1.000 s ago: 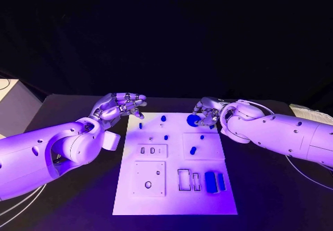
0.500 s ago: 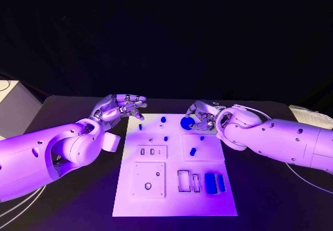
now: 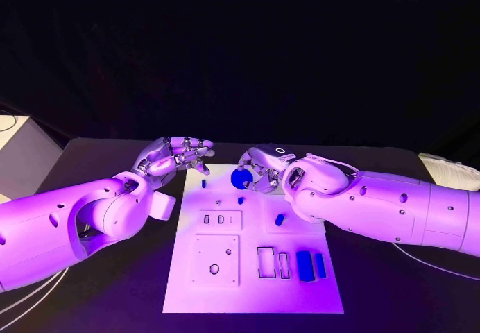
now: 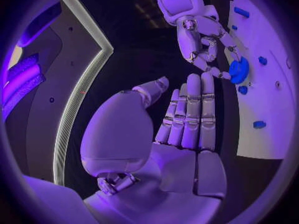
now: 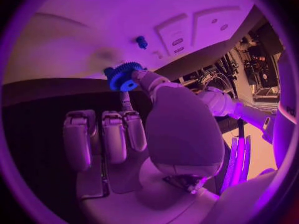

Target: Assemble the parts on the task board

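Blue toothed gear (image 3: pixel 241 178), round with a hub hole, sits pinched in the right hand (image 3: pixel 262 168) over the far end of the task board (image 3: pixel 250 291); we see thumb and a finger clamping its rim in the right wrist view (image 5: pixel 126 76), other fingers curled. White flat plate, matte, rectangular, lies mid-bench on the black bench (image 3: pixel 400 284). On it we see small blue pegs near the far edge (image 3: pixel 203 182), a short blue piece at mid-board (image 3: pixel 279 219), and two upright blue blocks (image 3: pixel 309 265) by the rectangular slots in the near right corner. Raised square panels carry slots and round holes. Left hand (image 3: pixel 177 154), silver and jointed, hovers at the board's far left corner, holding nothing, fingers apart and slightly curved; in the left wrist view (image 4: pixel 187 119) its fingers lie side by side, extended toward the board.
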`<action>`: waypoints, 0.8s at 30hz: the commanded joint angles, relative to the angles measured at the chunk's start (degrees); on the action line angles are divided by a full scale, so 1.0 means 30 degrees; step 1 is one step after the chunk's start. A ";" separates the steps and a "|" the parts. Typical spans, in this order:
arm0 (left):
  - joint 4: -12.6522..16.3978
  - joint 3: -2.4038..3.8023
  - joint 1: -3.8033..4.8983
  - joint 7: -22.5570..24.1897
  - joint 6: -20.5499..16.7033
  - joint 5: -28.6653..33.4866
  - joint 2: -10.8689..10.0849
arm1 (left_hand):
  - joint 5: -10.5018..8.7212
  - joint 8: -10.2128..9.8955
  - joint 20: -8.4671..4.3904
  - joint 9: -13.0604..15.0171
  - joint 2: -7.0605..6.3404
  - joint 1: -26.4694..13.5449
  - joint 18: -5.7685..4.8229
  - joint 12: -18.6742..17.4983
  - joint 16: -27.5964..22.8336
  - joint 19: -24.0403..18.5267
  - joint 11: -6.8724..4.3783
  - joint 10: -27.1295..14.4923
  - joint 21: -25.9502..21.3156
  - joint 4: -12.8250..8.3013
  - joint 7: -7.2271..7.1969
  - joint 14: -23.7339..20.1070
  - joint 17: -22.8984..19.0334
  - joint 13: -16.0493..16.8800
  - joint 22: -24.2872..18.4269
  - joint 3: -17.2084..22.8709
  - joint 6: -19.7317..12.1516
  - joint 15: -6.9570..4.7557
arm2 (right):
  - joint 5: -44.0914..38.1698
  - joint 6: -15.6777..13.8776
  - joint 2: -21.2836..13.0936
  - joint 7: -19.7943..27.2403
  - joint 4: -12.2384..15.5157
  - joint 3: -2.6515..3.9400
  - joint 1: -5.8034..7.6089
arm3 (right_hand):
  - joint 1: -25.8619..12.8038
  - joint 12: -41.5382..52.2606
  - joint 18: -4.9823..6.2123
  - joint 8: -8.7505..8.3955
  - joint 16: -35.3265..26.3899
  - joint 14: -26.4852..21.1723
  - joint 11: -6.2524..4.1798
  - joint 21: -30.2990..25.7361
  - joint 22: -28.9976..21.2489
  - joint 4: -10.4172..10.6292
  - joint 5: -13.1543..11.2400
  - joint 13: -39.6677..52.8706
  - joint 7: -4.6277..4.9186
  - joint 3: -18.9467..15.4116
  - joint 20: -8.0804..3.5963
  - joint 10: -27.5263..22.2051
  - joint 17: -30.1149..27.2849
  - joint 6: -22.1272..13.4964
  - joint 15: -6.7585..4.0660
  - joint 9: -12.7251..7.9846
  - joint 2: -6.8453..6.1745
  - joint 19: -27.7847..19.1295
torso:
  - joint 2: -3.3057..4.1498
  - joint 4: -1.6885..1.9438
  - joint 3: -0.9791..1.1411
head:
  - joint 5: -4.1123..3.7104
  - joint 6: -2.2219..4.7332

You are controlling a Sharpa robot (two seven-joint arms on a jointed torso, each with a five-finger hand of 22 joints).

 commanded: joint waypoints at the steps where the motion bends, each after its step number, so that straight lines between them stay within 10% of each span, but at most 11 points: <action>1: 0.0065 0.0017 0.0021 0.0044 0.0398 0.0020 0.0046 | 0.0071 -0.0075 0.0040 0.0016 0.0139 -0.0096 0.0198 -0.0084 0.0102 -0.0141 -0.0004 -0.0149 0.0067 -0.0006 -0.0022 -0.0174 0.0006 0.0010 0.0016 0.0053 -0.0097 -0.0015 | -0.1529 -0.0329 0.0392 -0.1160 -0.0275 -0.0025 -0.0079 | -0.0250 -0.0015 -0.0349 0.0749 0.0057 0.1690 -0.0187 0.0132 0.4241 0.0012 -0.0137 0.3675 -0.0517 0.0097 -0.0146 0.0750 0.3765 0.0983 -0.0135 0.0403 -0.0031 0.1625 | 0.0032 0.0031 -0.0024 | 0.0067 -0.0047; 24: 0.0052 0.0020 0.0029 -0.0040 0.0498 -0.0028 0.0181 | 0.0071 -0.0075 0.0040 0.0016 0.0139 -0.0096 0.0198 -0.0084 0.0102 -0.0141 -0.0004 -0.0149 0.0067 -0.0006 -0.0022 -0.0174 0.0006 0.0010 0.0016 0.0053 -0.0097 -0.0015 | -0.2206 0.0042 0.1957 -0.1970 -0.1638 -0.0174 -0.0456 | -0.0477 -0.0076 -0.0367 0.0749 0.0041 0.1684 -0.0169 0.0187 0.4308 -0.0002 -0.0501 0.3626 -0.0492 0.0172 -0.0134 0.0706 0.3735 0.0875 -0.0113 0.0392 -0.0090 0.1658 | 0.0014 -0.0032 0.0046 | 0.0275 -0.0291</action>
